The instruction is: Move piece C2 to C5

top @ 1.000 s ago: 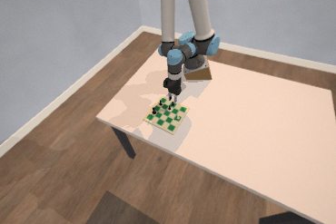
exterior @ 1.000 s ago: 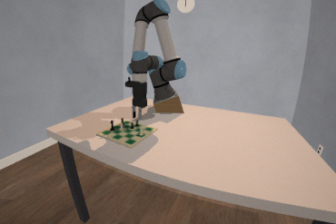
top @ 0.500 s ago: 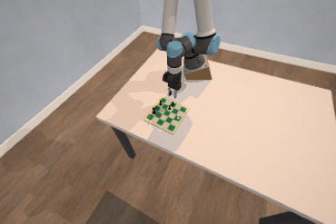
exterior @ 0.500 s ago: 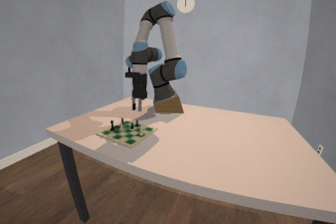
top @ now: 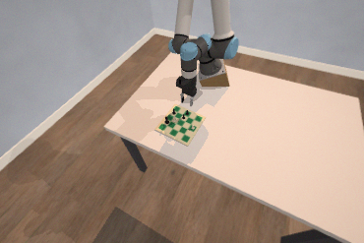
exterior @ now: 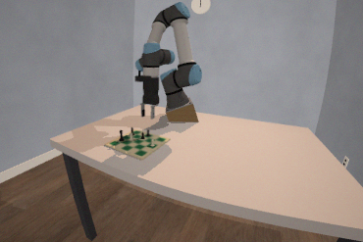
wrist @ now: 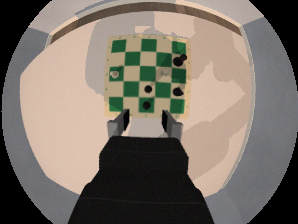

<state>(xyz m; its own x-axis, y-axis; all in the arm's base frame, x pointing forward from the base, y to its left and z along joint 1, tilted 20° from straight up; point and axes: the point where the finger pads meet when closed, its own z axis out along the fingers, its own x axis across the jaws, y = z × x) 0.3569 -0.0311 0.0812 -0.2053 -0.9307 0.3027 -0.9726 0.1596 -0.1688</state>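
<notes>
Board letters too small to read

The gripper [wrist: 145, 123] hangs wide open and empty above the chessboard's [wrist: 148, 75] edge on the robot base's side (black pieces [wrist: 148, 88] stand apart below it).

Arm [exterior: 176, 43]: pale grey tube links, light-blue joint caps, dark grey joint housings. Base sits on a tan wedge mount [exterior: 182, 114] near the desk's back edge. Gripper [exterior: 147, 112]: black boxy body, two slim dark fingers.
</notes>
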